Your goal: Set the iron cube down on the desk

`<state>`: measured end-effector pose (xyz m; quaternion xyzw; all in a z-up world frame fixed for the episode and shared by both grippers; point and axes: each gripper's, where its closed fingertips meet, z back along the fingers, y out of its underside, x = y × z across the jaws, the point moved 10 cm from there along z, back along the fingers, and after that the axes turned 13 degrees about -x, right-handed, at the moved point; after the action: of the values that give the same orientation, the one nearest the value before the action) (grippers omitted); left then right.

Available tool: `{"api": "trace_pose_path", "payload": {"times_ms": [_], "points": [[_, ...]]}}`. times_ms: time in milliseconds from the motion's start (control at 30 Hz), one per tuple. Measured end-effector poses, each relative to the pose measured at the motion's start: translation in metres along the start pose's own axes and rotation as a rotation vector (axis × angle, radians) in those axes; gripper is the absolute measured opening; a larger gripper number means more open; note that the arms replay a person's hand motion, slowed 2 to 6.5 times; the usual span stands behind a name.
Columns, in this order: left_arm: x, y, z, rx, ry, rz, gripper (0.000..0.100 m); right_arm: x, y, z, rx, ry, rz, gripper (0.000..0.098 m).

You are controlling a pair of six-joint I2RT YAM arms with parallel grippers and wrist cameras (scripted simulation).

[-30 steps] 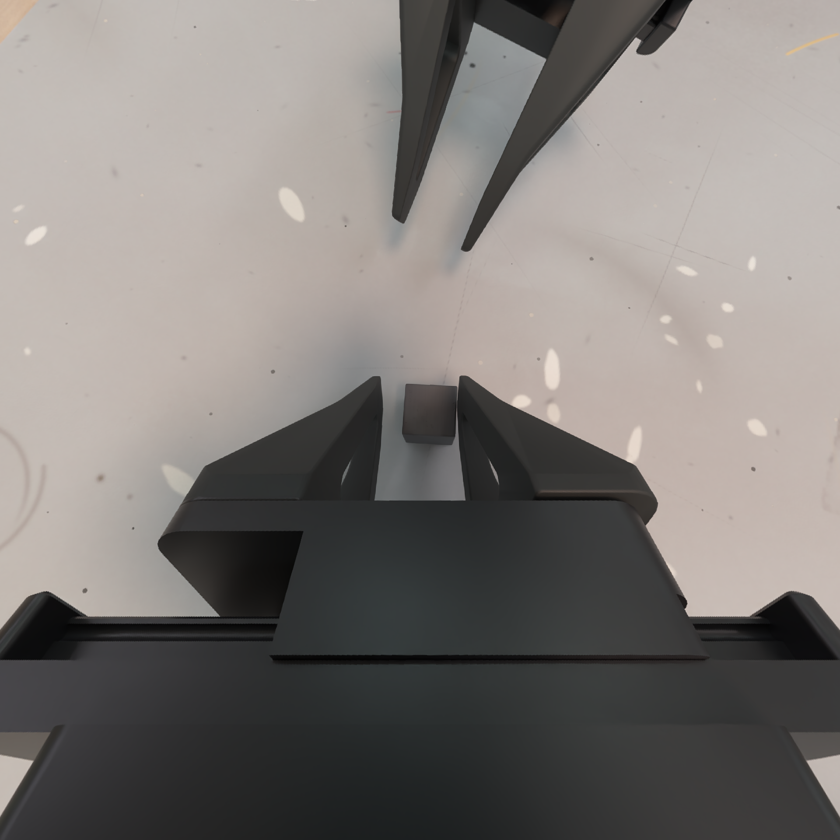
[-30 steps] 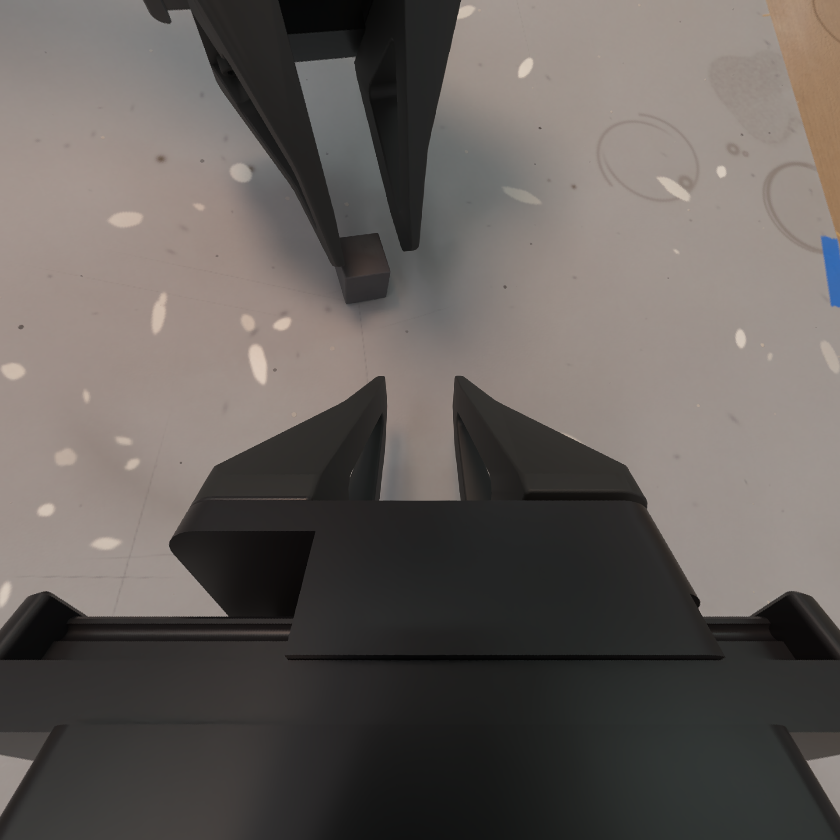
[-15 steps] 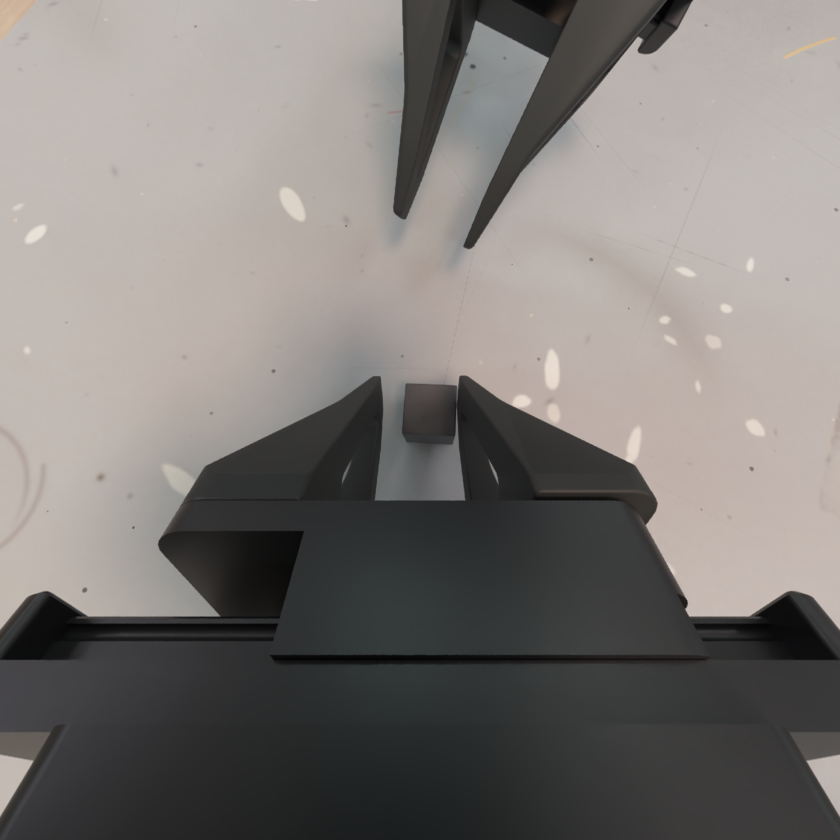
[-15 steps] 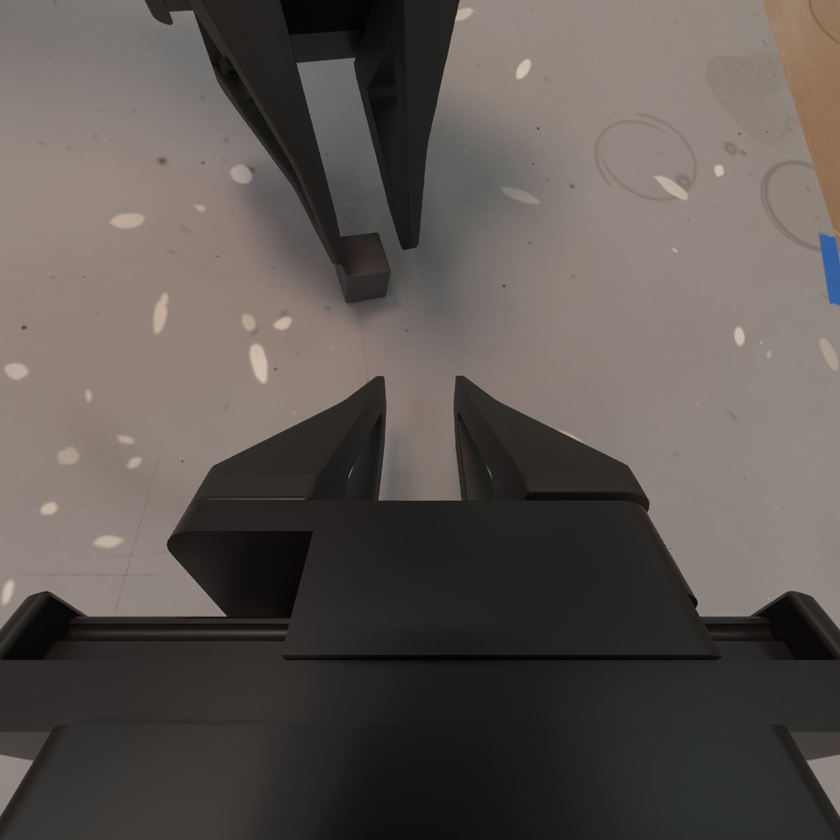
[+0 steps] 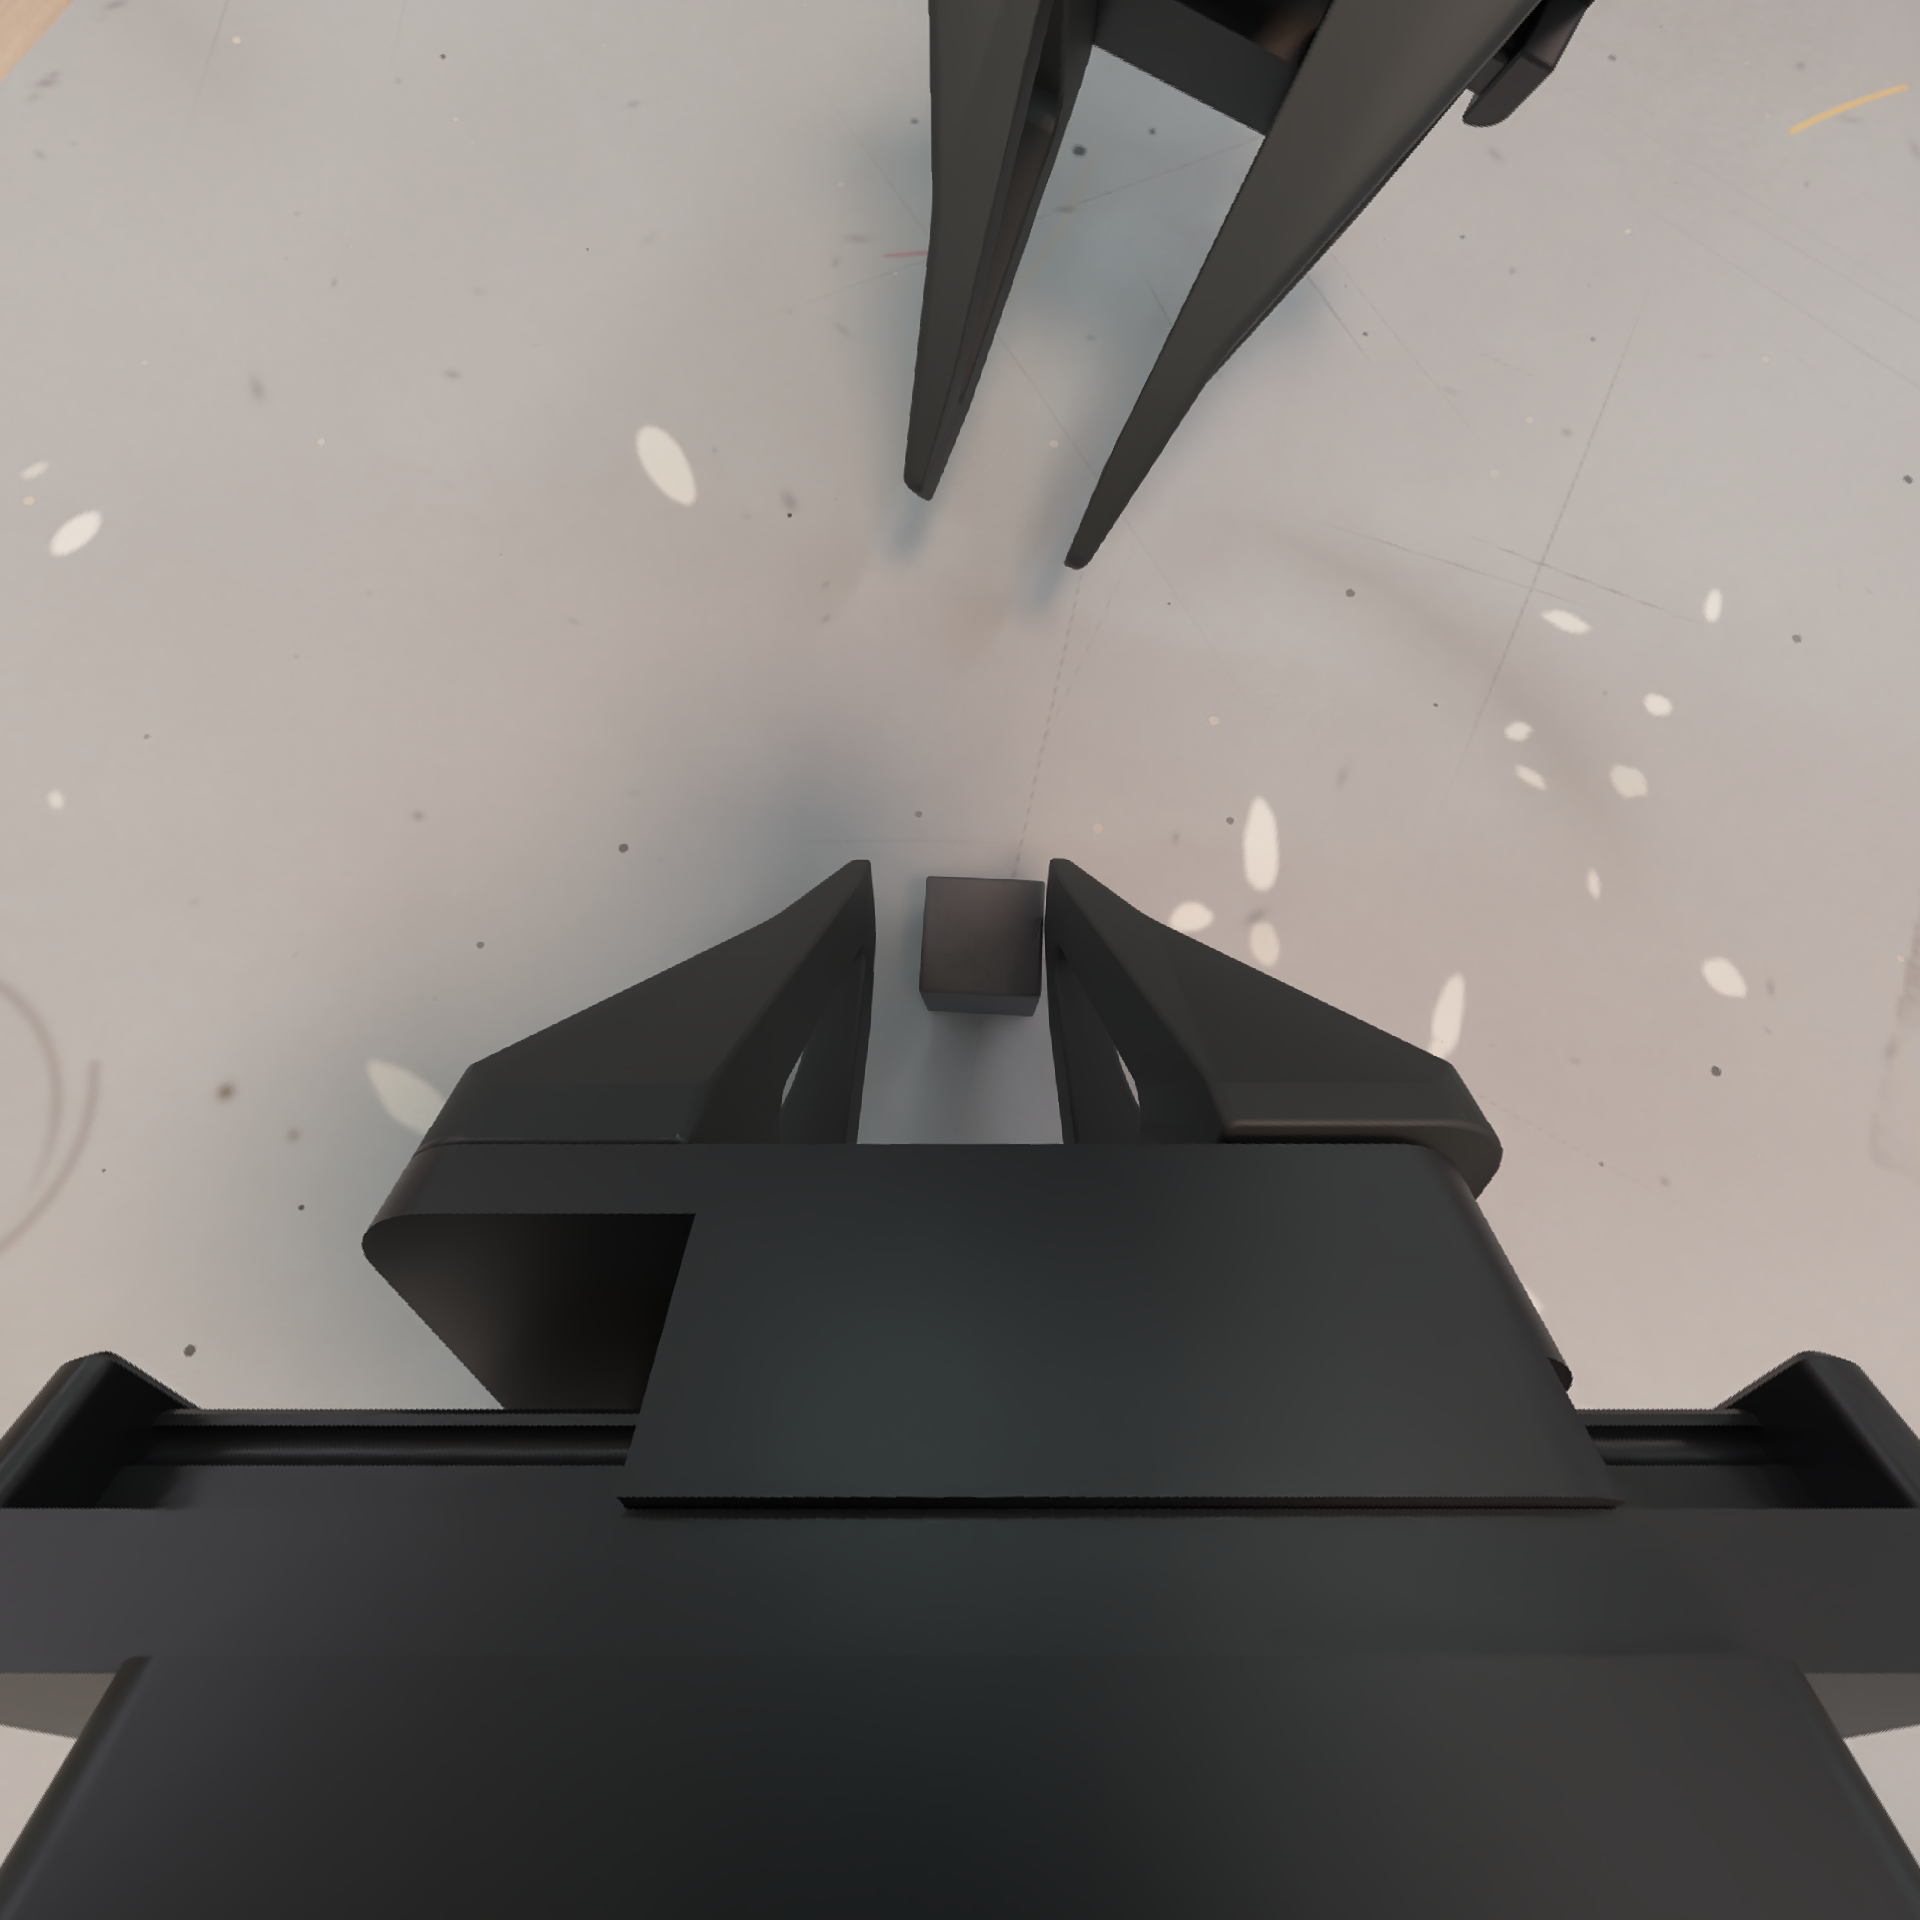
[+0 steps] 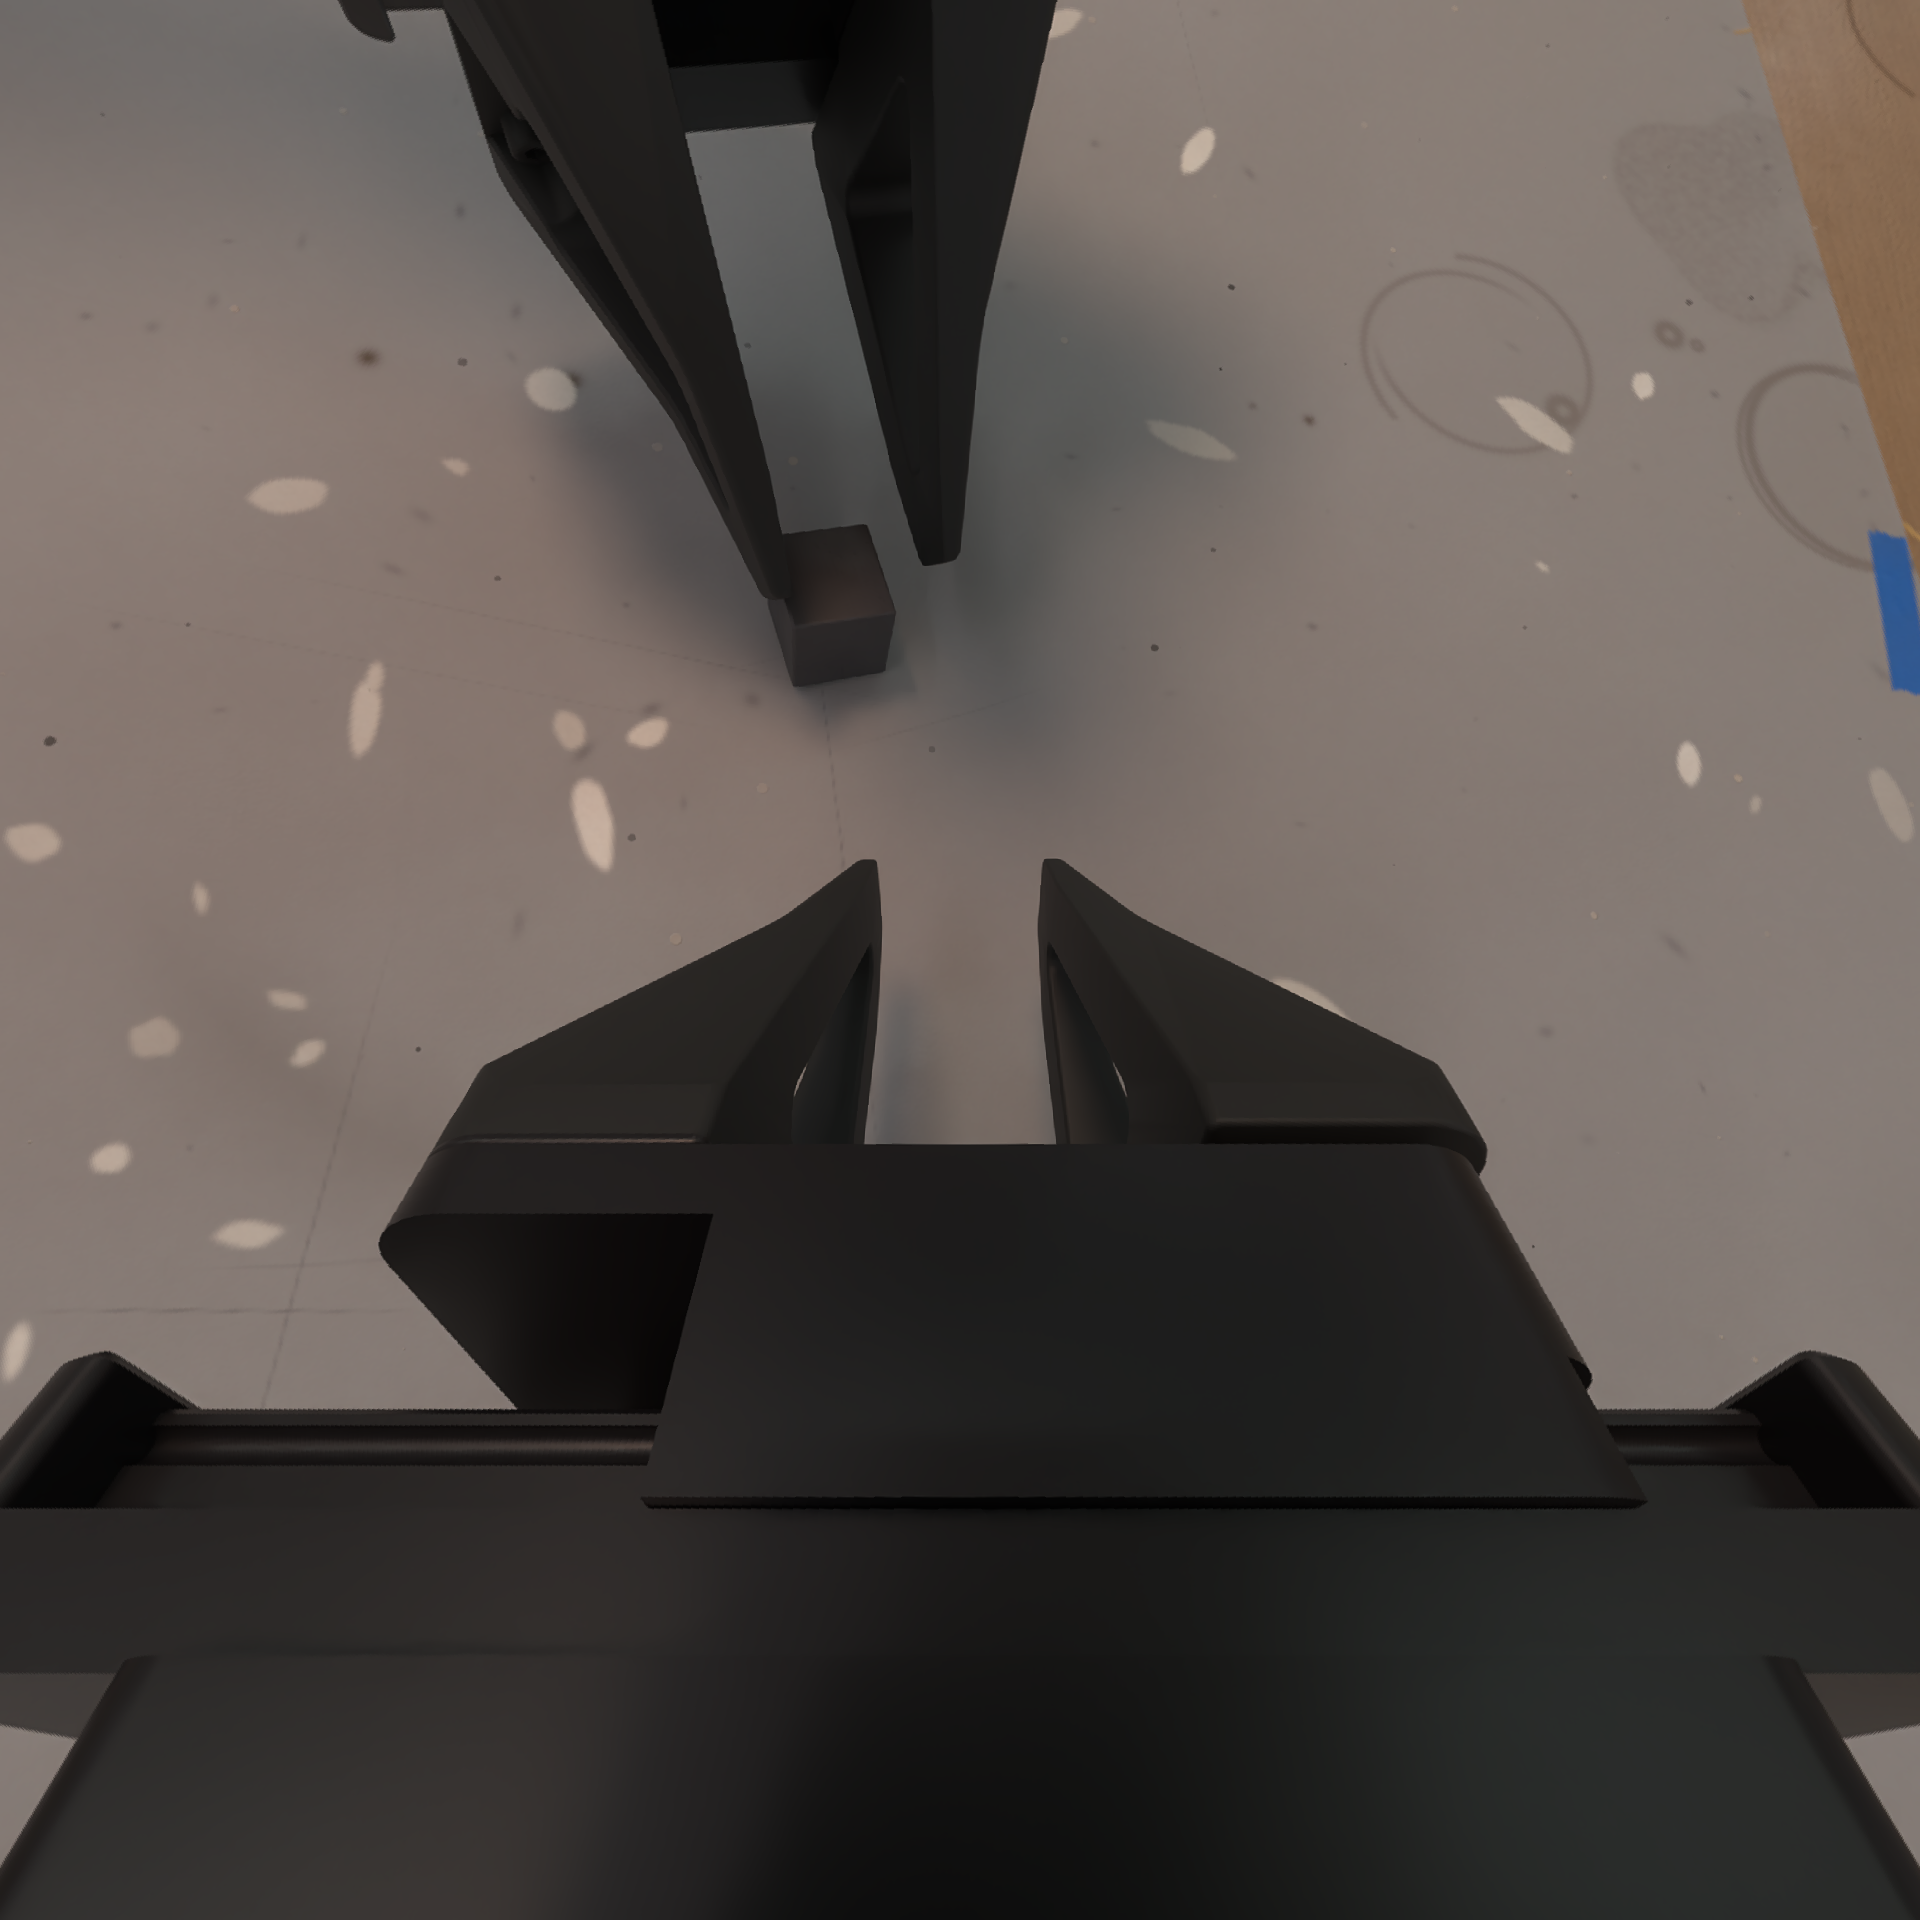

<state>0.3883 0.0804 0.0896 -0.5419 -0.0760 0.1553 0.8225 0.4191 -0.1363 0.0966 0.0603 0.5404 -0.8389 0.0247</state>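
Observation:
The iron cube is a small dark block between the fingers of my left gripper. The jaws are open. The cube lies close against the right finger, with a clear gap to the left finger. In the right wrist view the cube appears to rest on the grey desk at the tips of the left gripper, beside one finger and apart from the other. My right gripper is open and empty, facing the left one a short way off. It also shows in the left wrist view.
The desk is grey with pale flecks and faint ring marks. A wooden strip and a piece of blue tape lie at the right edge of the right wrist view.

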Motion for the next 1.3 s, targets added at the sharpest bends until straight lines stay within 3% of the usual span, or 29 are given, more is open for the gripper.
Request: {"api": "trace_pose_path", "payload": {"times_ms": [933, 1300], "points": [[0.0003, 0.0003, -0.0004, 0.0, 0.005, 0.004, 0.028, 0.0011, 0.0007, 0.0002, 0.006, -0.001, -0.017, 0.0275], [0.0, 0.0008, -0.0005, 0.002, 0.014, -0.004, 0.028, 0.0053, 0.0006, 0.001, 0.011, -0.004, -0.12, 0.0331]]}}
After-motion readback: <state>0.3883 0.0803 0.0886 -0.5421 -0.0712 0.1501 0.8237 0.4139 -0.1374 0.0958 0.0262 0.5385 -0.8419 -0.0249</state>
